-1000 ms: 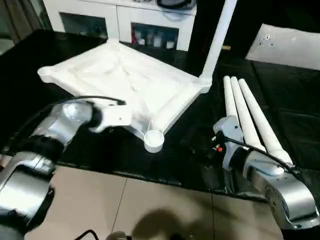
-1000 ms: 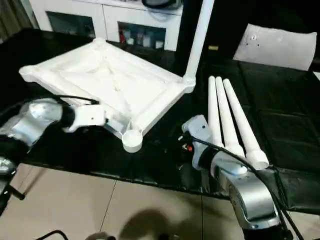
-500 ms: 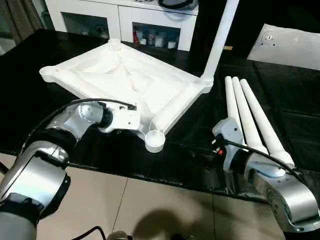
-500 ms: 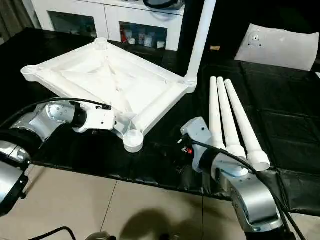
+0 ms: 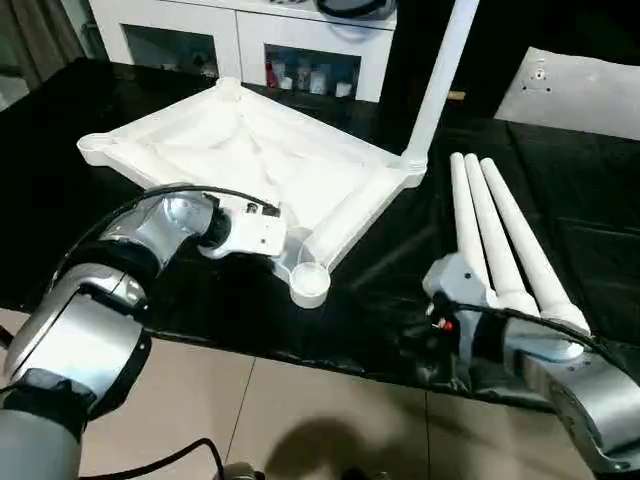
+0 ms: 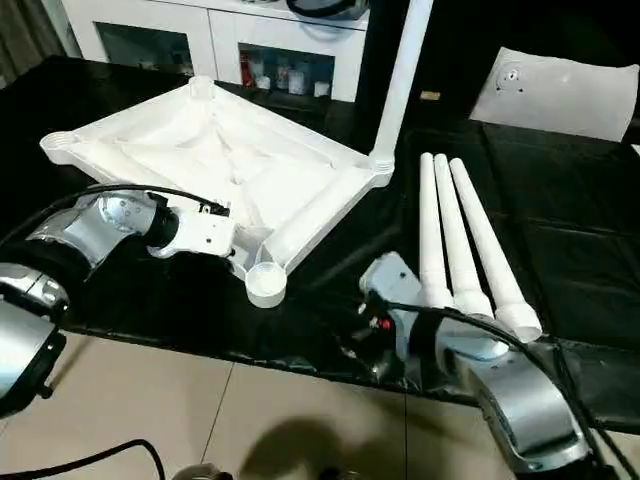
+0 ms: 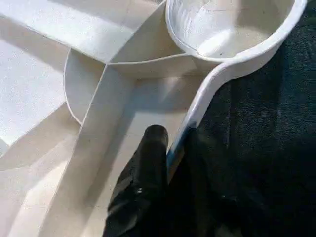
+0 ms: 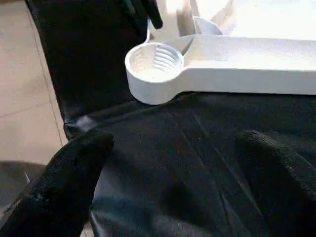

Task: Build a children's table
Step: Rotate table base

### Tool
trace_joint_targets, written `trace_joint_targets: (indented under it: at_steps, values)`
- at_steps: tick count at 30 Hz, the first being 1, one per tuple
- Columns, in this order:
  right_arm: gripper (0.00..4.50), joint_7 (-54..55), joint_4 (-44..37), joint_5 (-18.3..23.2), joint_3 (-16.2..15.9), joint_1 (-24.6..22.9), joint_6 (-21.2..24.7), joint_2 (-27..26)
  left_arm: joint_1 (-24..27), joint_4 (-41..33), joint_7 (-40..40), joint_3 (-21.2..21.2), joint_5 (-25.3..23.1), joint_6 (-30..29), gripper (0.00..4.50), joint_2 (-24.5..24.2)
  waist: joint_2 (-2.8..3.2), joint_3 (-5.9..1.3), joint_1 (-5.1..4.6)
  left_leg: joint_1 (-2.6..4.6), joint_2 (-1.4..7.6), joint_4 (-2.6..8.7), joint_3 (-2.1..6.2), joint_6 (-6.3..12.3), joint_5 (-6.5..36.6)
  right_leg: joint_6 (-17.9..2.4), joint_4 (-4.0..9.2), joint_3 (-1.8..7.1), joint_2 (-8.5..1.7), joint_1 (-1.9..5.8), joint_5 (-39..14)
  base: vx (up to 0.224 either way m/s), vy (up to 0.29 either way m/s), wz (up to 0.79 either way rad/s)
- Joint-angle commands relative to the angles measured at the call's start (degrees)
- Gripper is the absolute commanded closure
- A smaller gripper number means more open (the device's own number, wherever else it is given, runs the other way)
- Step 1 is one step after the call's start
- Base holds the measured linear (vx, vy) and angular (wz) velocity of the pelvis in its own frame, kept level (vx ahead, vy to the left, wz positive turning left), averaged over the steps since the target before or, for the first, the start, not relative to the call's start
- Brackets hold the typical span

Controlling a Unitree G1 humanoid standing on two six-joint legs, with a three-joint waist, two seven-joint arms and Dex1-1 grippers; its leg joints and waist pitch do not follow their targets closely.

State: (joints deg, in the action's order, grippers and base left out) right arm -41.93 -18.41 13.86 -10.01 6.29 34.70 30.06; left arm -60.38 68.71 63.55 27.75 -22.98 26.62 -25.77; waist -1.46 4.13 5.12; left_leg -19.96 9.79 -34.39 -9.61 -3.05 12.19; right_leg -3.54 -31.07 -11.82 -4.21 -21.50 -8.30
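The white tabletop (image 5: 250, 160) lies underside up on the black table, ribs showing. One white leg (image 5: 440, 70) stands upright in its far right corner socket. Three more legs (image 5: 500, 230) lie side by side to the right. My left gripper (image 7: 175, 140) is shut on the tabletop's near rim, one finger (image 7: 153, 148) inside the rim and the other outside, just beside the empty near corner socket (image 5: 309, 280). My right gripper (image 8: 175, 138) hangs open low over the black cloth, a short way from that threaded socket (image 8: 154, 61), holding nothing.
A white cabinet (image 5: 250, 40) with dark compartments stands behind the table, and a white slab (image 5: 580, 90) lies at the far right. The table's front edge runs just below my grippers, with tiled floor (image 5: 300, 420) beyond it.
My left gripper slid right along the near rim toward the corner socket and its fingers closed on the rim. The right arm sank slightly toward the table's front edge.
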Motion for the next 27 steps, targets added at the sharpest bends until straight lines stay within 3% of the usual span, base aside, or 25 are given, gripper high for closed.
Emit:
trace_joint_targets:
  at_steps: [1,8,12,17,21,26,27]
  values:
    - [0.0,-0.63,-0.59,0.18,0.22,0.2,0.14,0.66,0.42,1.48,0.07,-0.01,-0.42,-0.69,3.99,1.14,0.07,-4.62,0.22,0.52,4.81,3.9,2.09,2.47,7.3,3.44,4.62,4.94,-7.4,3.45,-20.75,0.0,0.0,0.0]
    - [0.0,-0.76,-0.16,0.76,0.88,1.22,-0.42,1.16,0.49,2.08,-3.7,-1.02,-0.18,-0.68,4.16,2.34,0.12,-4.5,0.17,0.7,4.5,3.8,1.96,2.45,8.64,4.94,5.34,4.52,-7.18,3.34,-23.91,0.0,0.0,0.0]
    - [0.0,-0.39,0.24,0.89,1.78,1.64,-0.66,0.63,0.58,3.24,-8.04,-6.14,4.31,-6.96,4.2,5.02,0.18,-4.46,0.33,0.98,4.79,3.74,2.01,2.31,9.63,5.31,5.83,4.07,-7.14,3.24,-25.36,0.0,0.0,0.0]
    - [0.0,0.09,0.79,0.7,2.07,2.21,-1.1,0.39,1.64,3.95,-6.95,-8.93,7.37,-10.76,4.46,6.82,0.01,-4.5,0.05,0.64,4.29,3.64,1.97,2.52,9.55,5.91,5.97,4.02,-7.16,3.39,-25.78,0.0,0.0,0.0]
    - [0.0,0.48,0.89,0.6,2.49,2.54,-1.28,0.22,2.18,4.0,-8.6,-10.09,7.67,-13.58,4.46,7.78,0.09,-4.52,0.29,0.77,4.47,3.69,2.0,2.76,9.07,5.89,5.95,4.02,-7.12,3.25,-25.61,0.0,0.0,0.0]
    - [0.0,1.49,0.62,0.77,3.26,2.73,-1.03,-0.32,3.64,1.97,-7.73,-12.93,10.89,-10.44,4.46,8.33,0.56,-4.38,0.3,1.19,4.55,3.72,2.12,2.02,11.22,6.17,6.7,3.58,-7.21,3.29,-27.92,0.0,0.0,0.0]
    - [0.0,2.66,0.13,1.02,4.03,2.53,-0.6,-1.01,4.72,0.13,-7.54,-15.87,14.3,-9.7,4.46,8.58,0.84,-4.4,0.32,1.2,4.78,3.84,2.29,1.96,11.33,5.86,6.62,3.54,-7.3,3.4,-27.38,0.0,0.0,0.0]
